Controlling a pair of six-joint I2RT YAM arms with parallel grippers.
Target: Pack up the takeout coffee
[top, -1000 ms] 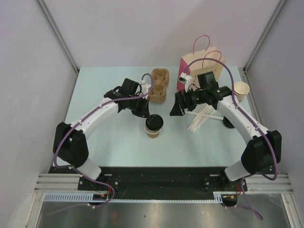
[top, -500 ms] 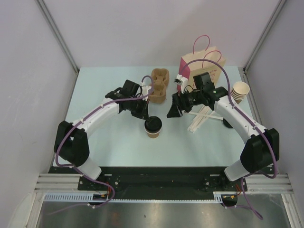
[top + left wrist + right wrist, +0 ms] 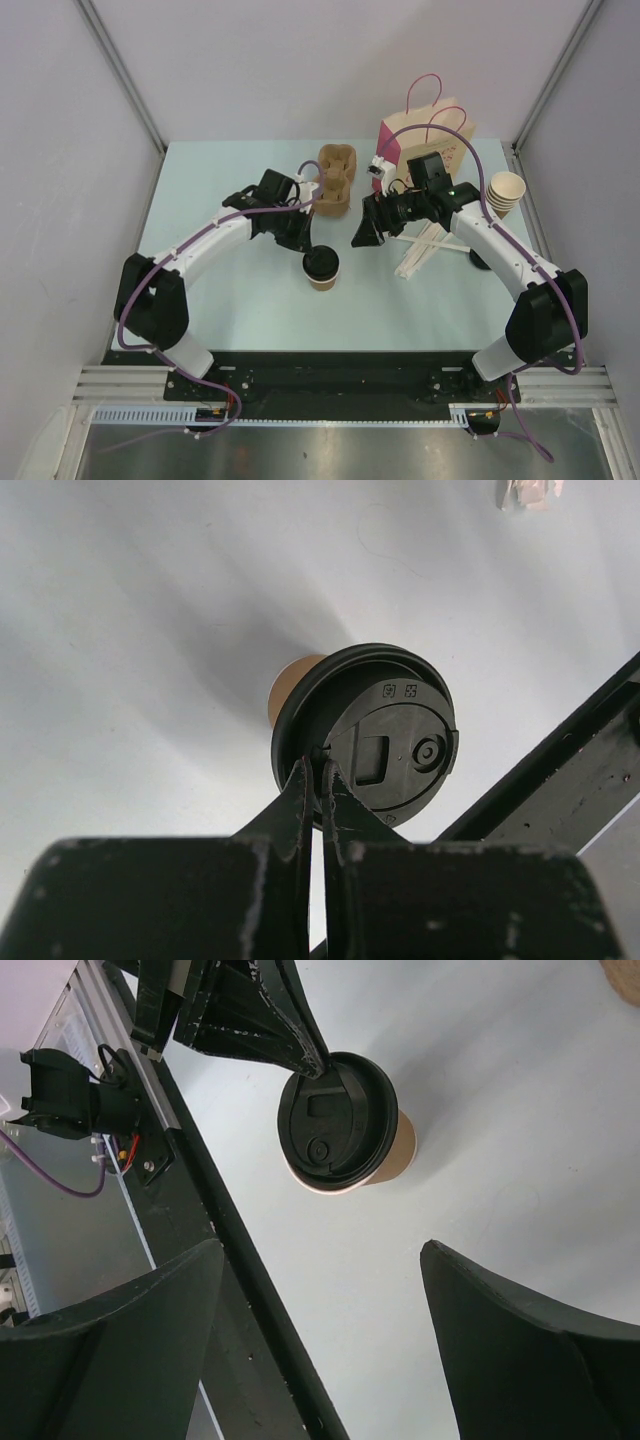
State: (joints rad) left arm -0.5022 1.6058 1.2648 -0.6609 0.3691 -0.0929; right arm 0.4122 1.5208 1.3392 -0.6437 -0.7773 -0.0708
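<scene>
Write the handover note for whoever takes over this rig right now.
Left hand: shut, tips at the rim of the coffee lid; whether it truly grips is unclear.
Right hand: open, empty, off to the coffee's side.
Coffee: upright on the table, lid on, nearer than the pink bag.
Done: nothing packed.
Left: move the coffee into the bag.

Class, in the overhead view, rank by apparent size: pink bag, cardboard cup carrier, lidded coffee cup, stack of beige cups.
1. pink bag, even partly hidden
2. cardboard cup carrier
3. lidded coffee cup and stack of beige cups: too alike to rank
</scene>
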